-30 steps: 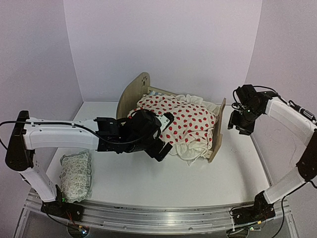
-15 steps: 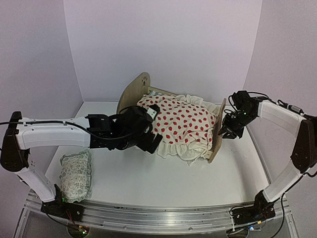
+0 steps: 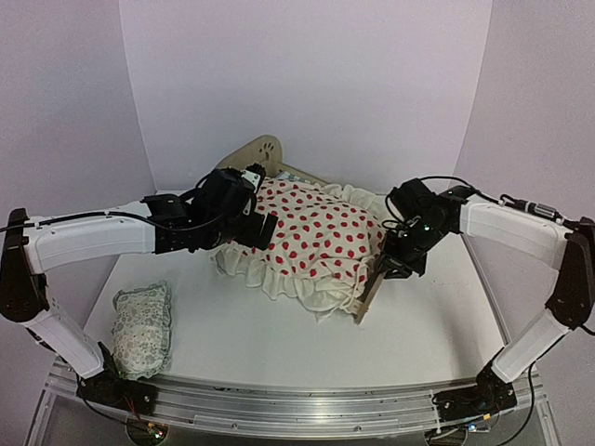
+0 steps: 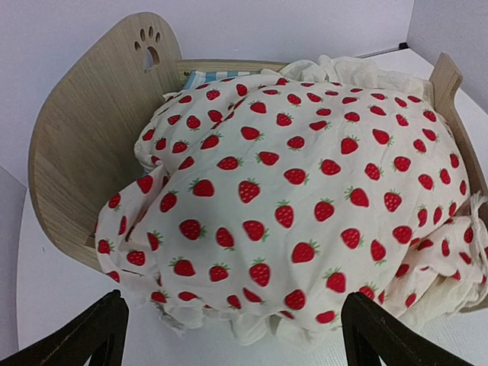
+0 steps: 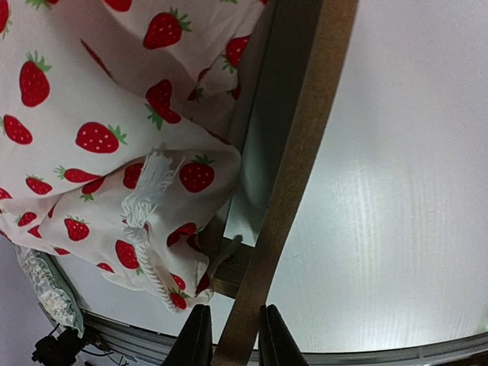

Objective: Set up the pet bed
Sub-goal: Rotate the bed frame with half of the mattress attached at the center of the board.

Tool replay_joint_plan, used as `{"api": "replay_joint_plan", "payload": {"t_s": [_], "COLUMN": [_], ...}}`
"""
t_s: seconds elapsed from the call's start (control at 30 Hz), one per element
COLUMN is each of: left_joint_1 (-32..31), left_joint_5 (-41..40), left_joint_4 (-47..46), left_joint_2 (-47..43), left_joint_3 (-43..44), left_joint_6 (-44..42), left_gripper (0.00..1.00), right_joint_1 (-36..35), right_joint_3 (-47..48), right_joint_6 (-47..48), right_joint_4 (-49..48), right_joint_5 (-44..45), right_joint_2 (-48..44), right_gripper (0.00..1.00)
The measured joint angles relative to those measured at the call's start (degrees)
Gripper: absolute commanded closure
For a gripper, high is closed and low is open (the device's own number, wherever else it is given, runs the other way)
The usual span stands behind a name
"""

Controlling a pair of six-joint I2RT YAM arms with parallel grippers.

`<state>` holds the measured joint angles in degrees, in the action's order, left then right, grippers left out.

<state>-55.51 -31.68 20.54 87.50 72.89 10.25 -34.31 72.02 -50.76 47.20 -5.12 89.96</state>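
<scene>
Your R end effector point(image 5: 234, 339) pinches the footboard point(image 5: 305, 114) edge of the pet bed point(image 3: 251, 153), which sits center-rear on the worktop point(image 3: 279, 353) btwn both arms w/ a strawberry-print blanket point(image 4: 305, 175) heaped over it, while your L end effector point(image 4: 229, 335) hangs spread wide near the headboard point(image 4: 84, 137) side.

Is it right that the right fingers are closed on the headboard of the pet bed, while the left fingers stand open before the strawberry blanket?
Not quite: the right fingers are closed on the footboard of the pet bed, not the headboard, as the right wrist view shows. The left fingers do stand open before the strawberry blanket.
</scene>
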Motion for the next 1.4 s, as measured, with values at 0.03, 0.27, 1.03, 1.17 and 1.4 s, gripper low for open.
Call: {"api": "replay_joint_plan", "payload": {"t_s": [0.03, 0.27, 1.03, 1.17, 1.4], "left_joint_1": [0.31, 1.50, -5.67, -9.27, -9.46], "left_joint_5": [0.01, -0.04, 24.30, 29.29, 34.44], "left_joint_4": [-0.19, 0.45, 11.97, 13.15, 11.28], "left_joint_2": [0.00, -0.77, -6.15, -4.14, -3.96], "left_joint_3": [-0.21, -1.07, 1.94, 1.99, -5.13], "left_joint_6": [-0.13, -1.01, 4.76, 6.27, 8.87], "left_gripper": [0.00, 0.00, 0.16, 0.23, 0.22], "right_joint_1": [-2.10, -15.43, 0.33, 4.07, 5.93], "right_joint_3": [1.49, 20.69, 22.16, 25.16, 29.66], "right_joint_6": [-1.19, -6.66, 13.92, 17.70, 21.45], "right_joint_4": [0.08, 6.35, 2.73, 3.89, 3.76], "right_joint_5": [0.10, -4.22, -5.24, -3.68, -4.14], "right_joint_2": [1.49, 17.96, 13.45, 14.59, 22.99], "right_gripper": [0.86, 0.56, 0.43, 0.50, 0.62]}}
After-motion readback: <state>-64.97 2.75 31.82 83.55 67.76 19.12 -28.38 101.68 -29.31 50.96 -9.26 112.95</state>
